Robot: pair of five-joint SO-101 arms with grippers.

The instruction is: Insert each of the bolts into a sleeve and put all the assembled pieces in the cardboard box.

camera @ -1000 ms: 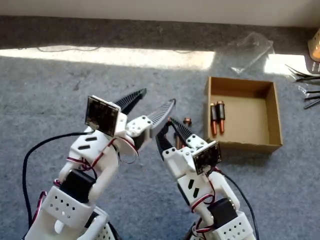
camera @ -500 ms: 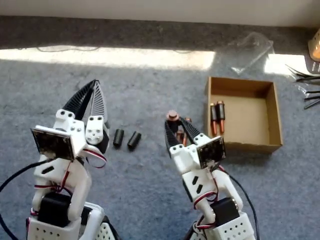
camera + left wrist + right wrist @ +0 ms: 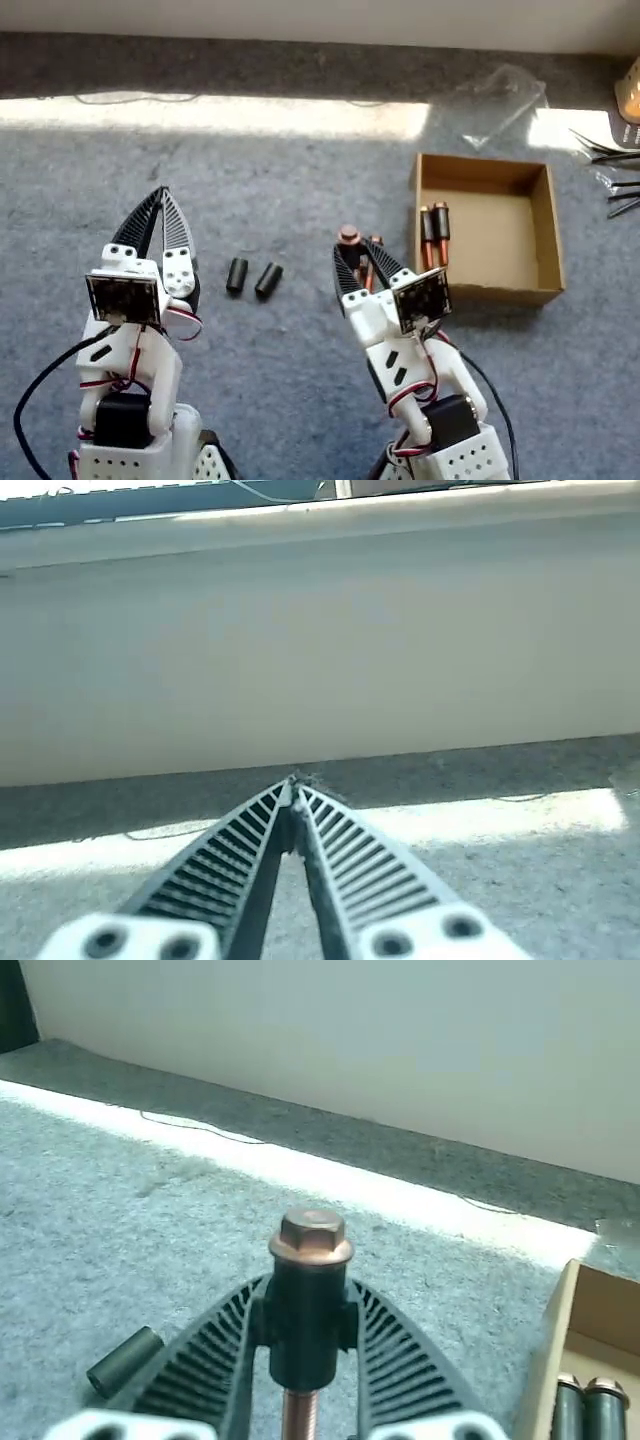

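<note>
A: Left side first. Status?
B: Left end effector (image 3: 163,200) is raised over the left part of the bench (image 3: 300,150). Fingers are pressed together at the tips with nothing between them, and the wrist view agrees (image 3: 295,790).
A: Loose parts?
B: First loose sleeve (image 3: 236,275) and second loose sleeve (image 3: 268,280), both black, lie side by side on the bench. They are just right of that end effector and apart from both arms.
A: Right arm?
B: Right end effector (image 3: 353,255) is closed narrow on a black sleeve (image 3: 303,1330). A copper bolt (image 3: 311,1237) runs through the sleeve, upright, head on top. A second bolt (image 3: 375,243) sits just right of the fingers, partly hidden.
A: Box?
B: Cardboard box (image 3: 540,230) is at the right, open on top. Two assembled pieces (image 3: 434,235) lie side by side inside, near its left wall.
</note>
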